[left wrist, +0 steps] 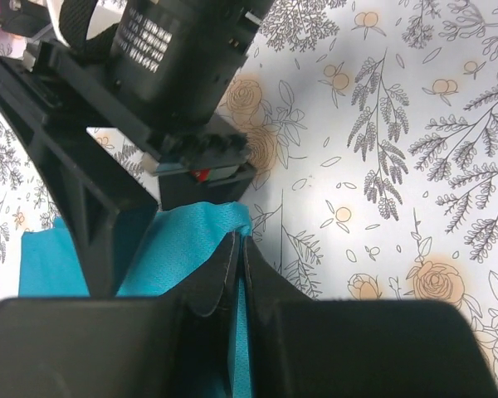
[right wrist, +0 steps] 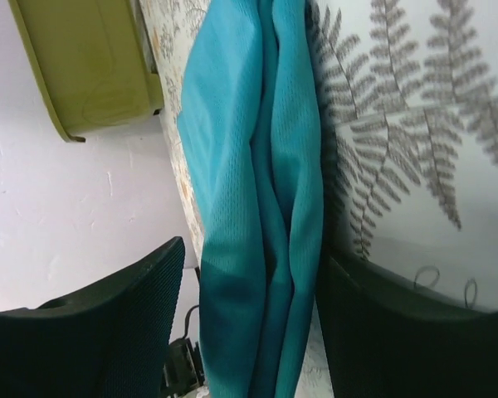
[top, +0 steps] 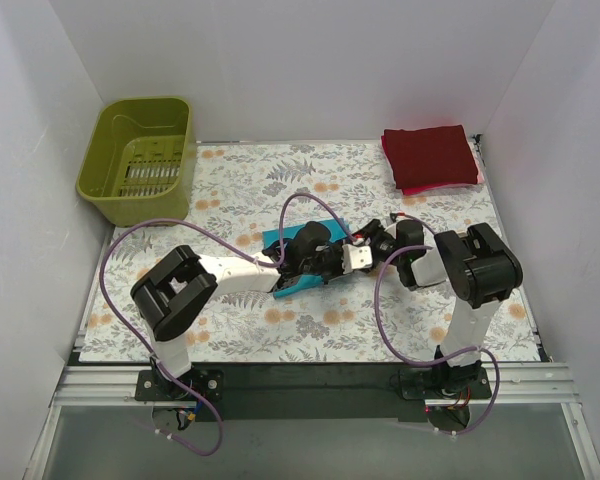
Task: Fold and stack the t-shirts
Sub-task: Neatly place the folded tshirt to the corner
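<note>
A teal t-shirt point(top: 283, 244), folded into a narrow bundle, lies in the middle of the table, mostly covered by both grippers. My left gripper point(top: 325, 262) is shut on an edge of it; in the left wrist view the fingertips point(left wrist: 232, 249) pinch teal cloth point(left wrist: 183, 245). My right gripper point(top: 368, 248) reaches in from the right. Its jaws stand apart around the bundled teal t-shirt point(right wrist: 257, 207): the right finger point(right wrist: 415, 332) is against the cloth, and a gap shows beside the left finger point(right wrist: 91, 332). Folded dark red and pink t-shirts point(top: 430, 157) are stacked at the back right.
An olive-green basket point(top: 140, 160) stands at the back left corner and also shows as the basket point(right wrist: 91, 66) in the right wrist view. White walls enclose the floral table cover point(top: 280, 180). Purple cables loop over both arms. The right gripper's body point(left wrist: 174, 91) hangs close above my left fingers.
</note>
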